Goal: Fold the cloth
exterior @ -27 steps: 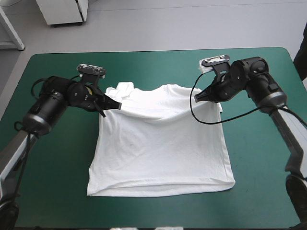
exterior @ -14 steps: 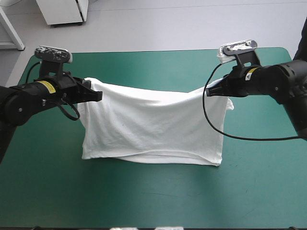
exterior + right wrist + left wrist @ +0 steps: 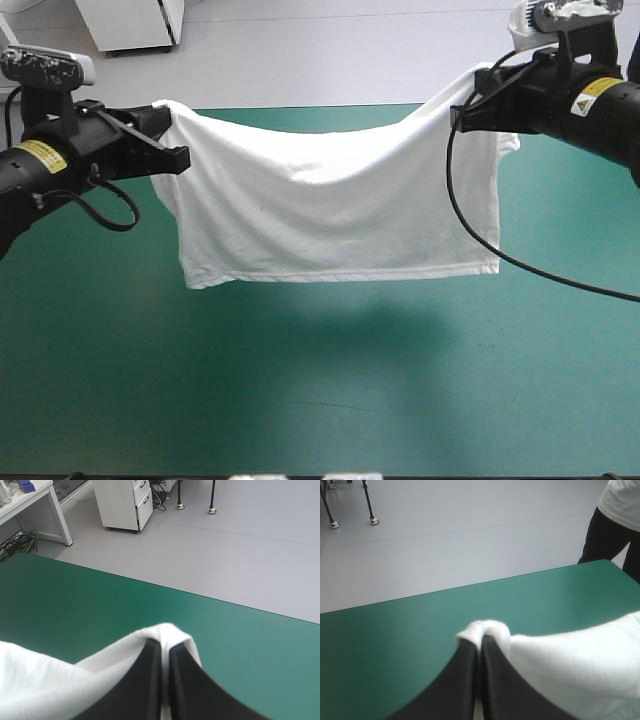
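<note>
the white t-shirt (image 3: 330, 215) hangs stretched above the teal-green table (image 3: 300, 400); the left gripper (image 3: 180, 155) clenches one upper corner, the right gripper (image 3: 462, 118) grasps the other.

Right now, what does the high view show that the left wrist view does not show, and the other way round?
Only the high view: the whole T-shirt hanging stretched between the left gripper and the right gripper, each holding one top corner. Only the left wrist view: close up, the black fingers shut, with a small fold of white cloth bulging over their tips. Both: the T-shirt, the left gripper and the teal-green cover.
</note>
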